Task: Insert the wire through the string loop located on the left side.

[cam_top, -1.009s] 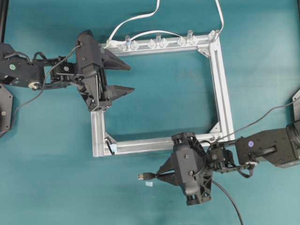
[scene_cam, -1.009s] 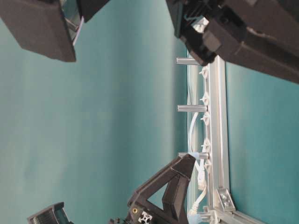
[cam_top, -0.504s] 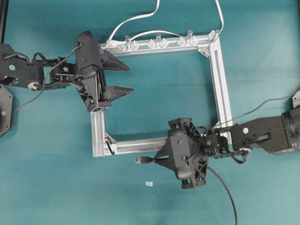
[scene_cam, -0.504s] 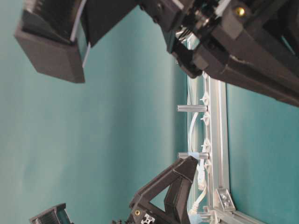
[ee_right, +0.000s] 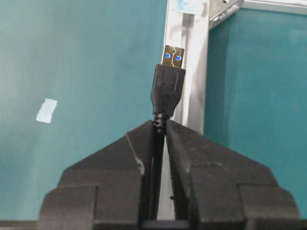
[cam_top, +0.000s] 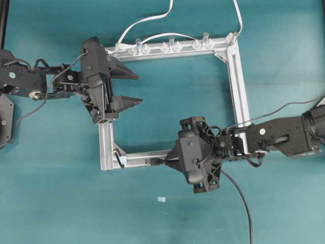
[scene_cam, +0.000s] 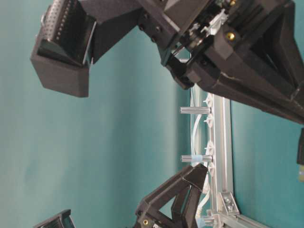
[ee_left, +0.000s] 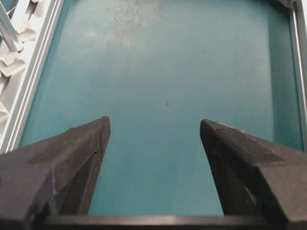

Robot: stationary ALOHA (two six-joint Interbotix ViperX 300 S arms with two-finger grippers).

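Note:
The wire (cam_top: 245,203) is a thin black cable ending in a black plug (ee_right: 169,86) with a metal tip. My right gripper (ee_right: 160,125) is shut on the cable just behind the plug. In the overhead view the right gripper (cam_top: 165,160) holds the plug (cam_top: 152,160) over the bottom rail of the silver frame (cam_top: 238,86), pointing left. The small dark string loop (cam_top: 119,159) sits at the frame's bottom left corner, a short way left of the plug tip. My left gripper (cam_top: 138,89) hangs open over the frame's left side, nothing between its fingers (ee_left: 91,143).
A white flat cable (cam_top: 147,20) runs off the back of the frame. Clear clips and small posts (cam_top: 170,47) line the top rail. A white tape scrap (cam_top: 161,199) lies on the teal table in front of the frame.
My right gripper has carried the plug up and left, from the bare table in front of the frame onto the bottom rail, closer to the loop. The left gripper has stayed open and nearly still.

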